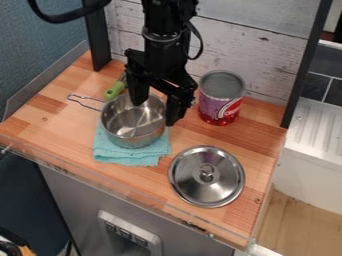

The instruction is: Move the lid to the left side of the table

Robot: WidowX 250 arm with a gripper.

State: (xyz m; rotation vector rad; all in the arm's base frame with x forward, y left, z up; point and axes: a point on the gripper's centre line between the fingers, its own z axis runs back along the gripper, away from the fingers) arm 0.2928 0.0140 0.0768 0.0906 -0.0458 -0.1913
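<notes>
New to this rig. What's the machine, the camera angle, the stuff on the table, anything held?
One fixed camera, looking down at a slant. The black robot arm enters from the top; its two-finger gripper is open over a metal saucepan and appears to hold nothing. The saucepan sits on a turquoise cloth on the wooden tabletop. Toward the picture's lower right lies a metal lid, knob up; behind it stands a can. A green handle shows behind the saucepan.

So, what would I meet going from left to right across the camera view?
Pot → lid → white sink.
</notes>
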